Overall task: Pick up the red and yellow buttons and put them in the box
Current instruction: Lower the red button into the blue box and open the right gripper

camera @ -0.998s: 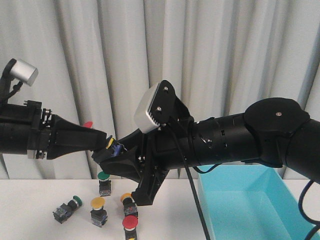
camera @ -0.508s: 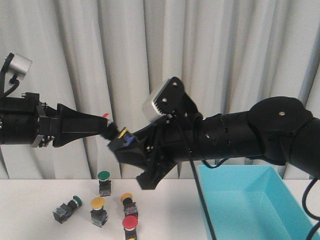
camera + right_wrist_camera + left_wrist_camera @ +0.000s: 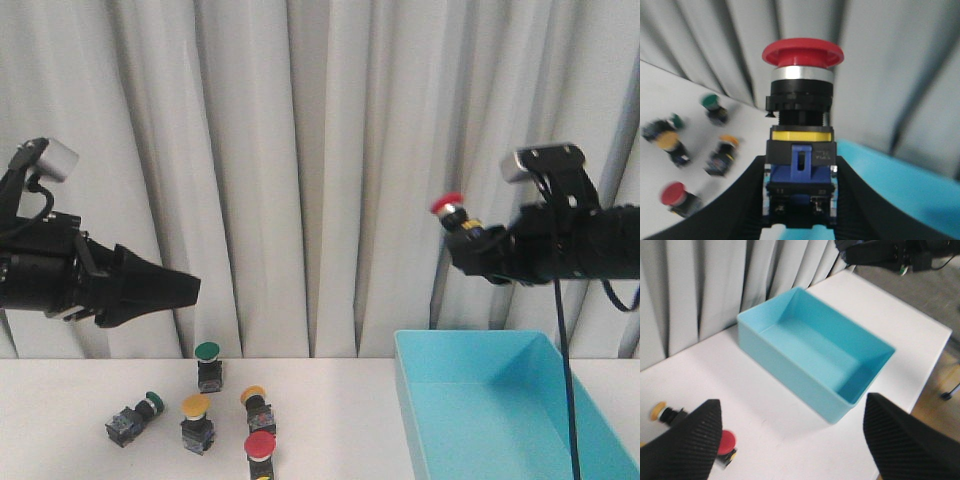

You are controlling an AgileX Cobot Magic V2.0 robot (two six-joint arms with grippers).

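Observation:
My right gripper [image 3: 466, 236] is shut on a red button [image 3: 447, 206], held high in the air above the turquoise box [image 3: 470, 342]. In the right wrist view both fingers clamp the blue-and-black body of the red button [image 3: 802, 52], cap pointing away. My left gripper [image 3: 188, 291] hangs open and holds nothing, above the table's left side. Its fingers [image 3: 687, 440] stand wide apart. On the table lie another red button [image 3: 260, 445] and two yellow buttons [image 3: 195, 405] [image 3: 253, 395].
Two green-capped buttons [image 3: 207, 352] [image 3: 150, 400] sit among the others at the table's left. The box [image 3: 785, 365] holds nothing in the left wrist view. A grey curtain hangs behind the table. The right arm [image 3: 890, 252] shows beyond the box.
Both grippers met at the centre around the red button. The right arm has swung right with it to above the box. The left gripper has let go and drawn back to the left.

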